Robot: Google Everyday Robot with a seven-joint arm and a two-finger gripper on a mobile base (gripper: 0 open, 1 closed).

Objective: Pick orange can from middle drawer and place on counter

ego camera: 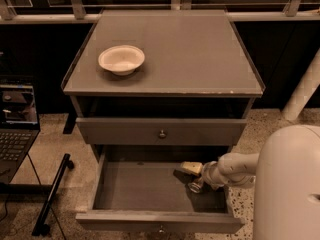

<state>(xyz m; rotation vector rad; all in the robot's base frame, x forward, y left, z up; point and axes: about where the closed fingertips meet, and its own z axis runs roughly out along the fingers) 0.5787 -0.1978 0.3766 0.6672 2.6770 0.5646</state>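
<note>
Nearest us, the middle drawer [150,221] stands pulled open, and at its right side the end effector [199,176] is down inside, reaching in from the right on the pale arm [237,168]. The orange can [195,186] sits right at its tip, low on the drawer floor, silvery end showing; whether the end effector has closed on it, I cannot tell. The call here: take a square, firm hold on the can's body, then lift straight up, clearing the closed upper drawer [120,131] before going farther. Beyond, the bench [200,54] offers bare room right of the white bowl [121,59] on its left side.
</note>
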